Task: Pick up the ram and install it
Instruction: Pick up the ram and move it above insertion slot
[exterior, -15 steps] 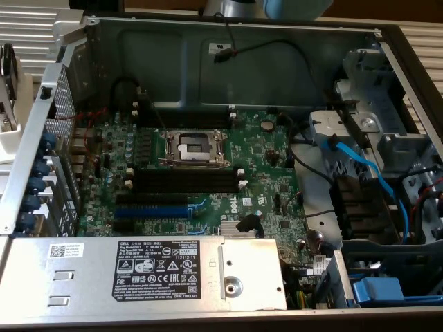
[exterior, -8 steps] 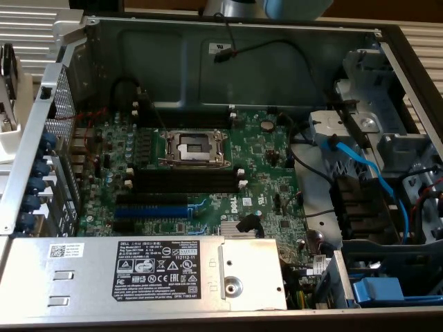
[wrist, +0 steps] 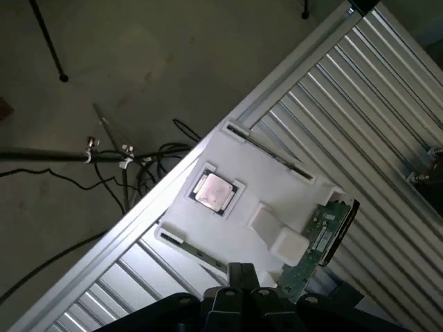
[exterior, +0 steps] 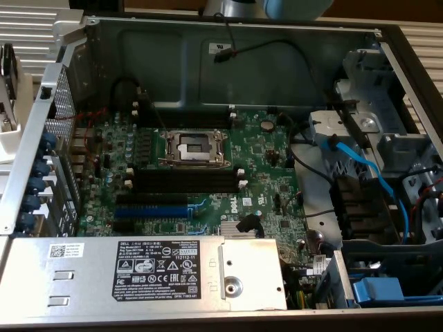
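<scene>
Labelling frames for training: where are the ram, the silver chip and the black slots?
ram point(wrist: 320, 241): wrist view, middle of the green board.
silver chip point(wrist: 212, 190): wrist view, centre of its lid.
black slots point(exterior: 183, 181): exterior view, middle of the bank.

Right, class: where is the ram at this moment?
In the wrist view, the ram sits along one edge of the white tray, whose silver chip is near its middle, on the ribbed metal table.
</scene>
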